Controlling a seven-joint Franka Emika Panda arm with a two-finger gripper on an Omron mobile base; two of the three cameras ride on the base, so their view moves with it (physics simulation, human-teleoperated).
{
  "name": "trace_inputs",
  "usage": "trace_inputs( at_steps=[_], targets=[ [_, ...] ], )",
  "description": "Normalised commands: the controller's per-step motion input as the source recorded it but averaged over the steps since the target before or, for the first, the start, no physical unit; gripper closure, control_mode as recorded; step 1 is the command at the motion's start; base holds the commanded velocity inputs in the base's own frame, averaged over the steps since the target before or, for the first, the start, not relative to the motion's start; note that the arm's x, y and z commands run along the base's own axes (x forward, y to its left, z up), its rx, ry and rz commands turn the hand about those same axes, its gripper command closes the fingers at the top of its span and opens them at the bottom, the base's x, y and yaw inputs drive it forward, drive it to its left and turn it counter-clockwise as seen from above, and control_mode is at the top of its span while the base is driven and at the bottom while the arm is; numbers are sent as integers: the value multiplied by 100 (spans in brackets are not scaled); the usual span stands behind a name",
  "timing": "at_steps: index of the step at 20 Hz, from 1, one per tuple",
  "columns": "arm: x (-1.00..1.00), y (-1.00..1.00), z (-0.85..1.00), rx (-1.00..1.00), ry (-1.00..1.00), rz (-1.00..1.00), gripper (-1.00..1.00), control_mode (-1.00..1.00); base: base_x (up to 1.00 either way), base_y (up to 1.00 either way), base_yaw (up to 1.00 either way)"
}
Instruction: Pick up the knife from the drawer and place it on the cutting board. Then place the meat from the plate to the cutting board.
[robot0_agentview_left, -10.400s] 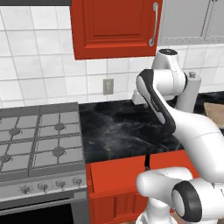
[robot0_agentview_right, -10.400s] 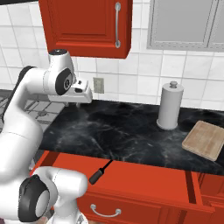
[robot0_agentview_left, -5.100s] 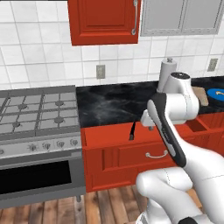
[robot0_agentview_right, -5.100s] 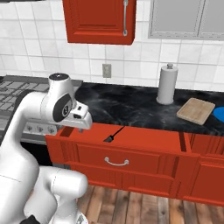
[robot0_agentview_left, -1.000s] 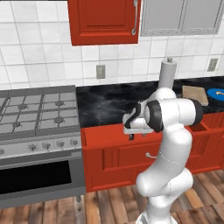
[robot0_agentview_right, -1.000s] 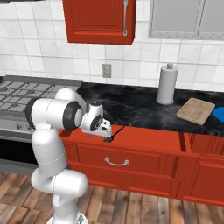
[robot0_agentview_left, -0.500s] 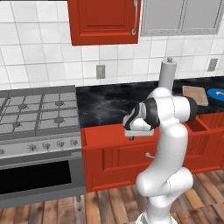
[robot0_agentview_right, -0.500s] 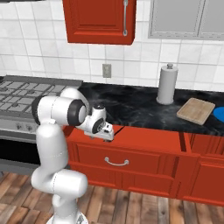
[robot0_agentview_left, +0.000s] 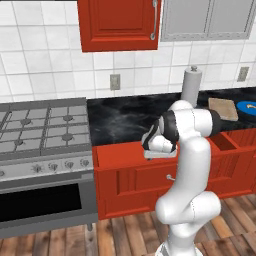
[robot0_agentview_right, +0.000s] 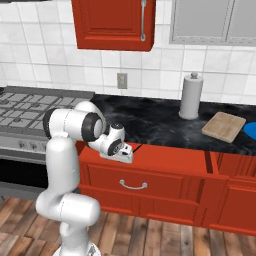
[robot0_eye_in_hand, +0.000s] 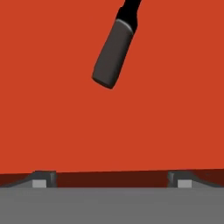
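Note:
The red drawer (robot0_agentview_right: 150, 156) stands pulled open under the black counter, with a curved silver handle (robot0_agentview_right: 133, 186) on its front. The dark knife (robot0_eye_in_hand: 113, 54) lies on the drawer's red floor, handle toward me; a sliver of it shows as the knife (robot0_agentview_right: 137, 146). My gripper (robot0_eye_in_hand: 111, 179) hangs open just above the drawer floor, short of the handle, with nothing between its fingertips (robot0_eye_in_hand: 43, 178). From the base views the gripper (robot0_agentview_left: 159, 155) (robot0_agentview_right: 126, 155) points down into the drawer. The cutting board (robot0_agentview_left: 223, 108) (robot0_agentview_right: 224, 126) lies on the counter at right. Beside it sits the blue plate (robot0_agentview_left: 241, 107) (robot0_agentview_right: 251, 129) with the small orange meat (robot0_agentview_left: 249, 106).
A paper-towel roll (robot0_agentview_right: 191, 96) stands against the tiled wall left of the board. A gas stove (robot0_agentview_left: 42, 127) fills the left. Red wall cabinets (robot0_agentview_right: 114, 22) hang above. A second red compartment (robot0_agentview_left: 225, 142) is closed to the right of the drawer.
The hand has dropped and shifted slightly right, closer to the drawer floor. The jaws stay open and the knife has not moved.

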Motion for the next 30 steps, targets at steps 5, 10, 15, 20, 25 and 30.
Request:
trace_inputs(
  at_steps=[5, 10, 15, 20, 25, 30],
  targets=[
    [0, -18, -4, 8, 12, -2, -100, -100, 0, 0, 0],
    [0, -4, 0, 4, 23, -9, -100, -100, 0, 0, 0],
    [0, 0, 5, 0, 24, -12, -100, -100, 0, 0, 0],
    [-10, -7, 5, 0, 24, -17, -100, -100, 0, 0, 0],
    [-84, -35, -45, 3, 16, -22, -100, -100, 0, 0, 0],
    [-100, -50, -27, 7, 1, -22, -100, -100, 0, 0, 0]
  ],
)
